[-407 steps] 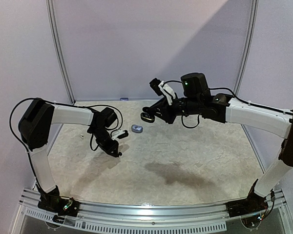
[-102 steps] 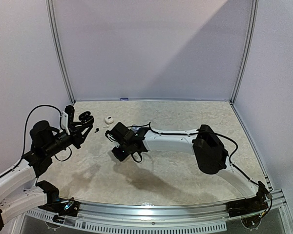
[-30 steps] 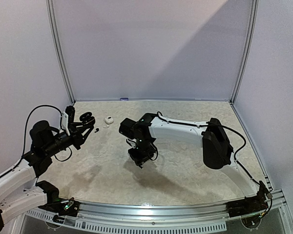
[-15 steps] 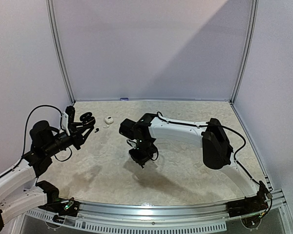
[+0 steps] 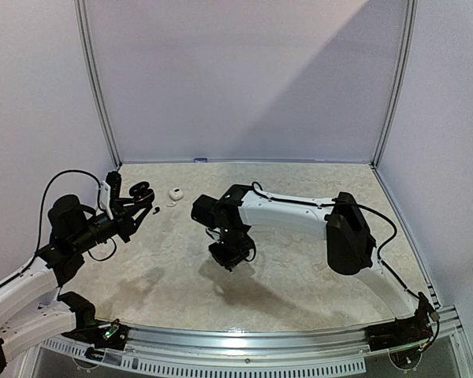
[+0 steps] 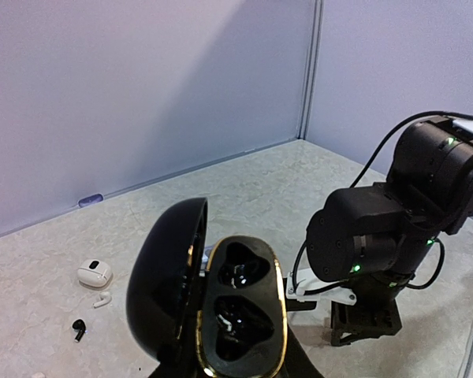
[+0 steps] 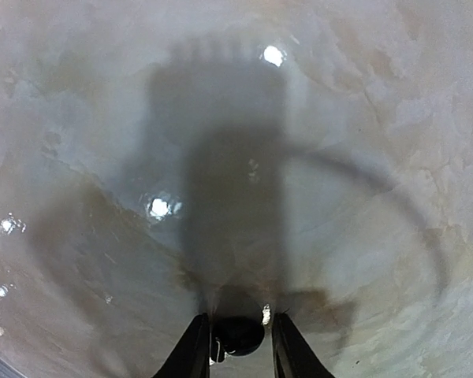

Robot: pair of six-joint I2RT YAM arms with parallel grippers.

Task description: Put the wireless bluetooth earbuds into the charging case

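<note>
Right jaws lowered; glossy black earbud [image 7: 238, 335]

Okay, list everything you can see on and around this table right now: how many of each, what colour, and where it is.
black charging case: one, glossy black with a gold rim, lid open, held up at the far left.
white charging case: one, white, on the table at the back left.
white earbud: one, white, on the table just beside the white charging case.
loose black earbud: one, black, on the table near the white earbud.
other black bud: one, black, between the right gripper's open fingertips, on the table.
blue tag: one, blue, at the foot of the back wall.
table: one, beige marbled.
left gripper: one, black, gripping the black charging case.
right gripper: one, black, pointing down.
</note>
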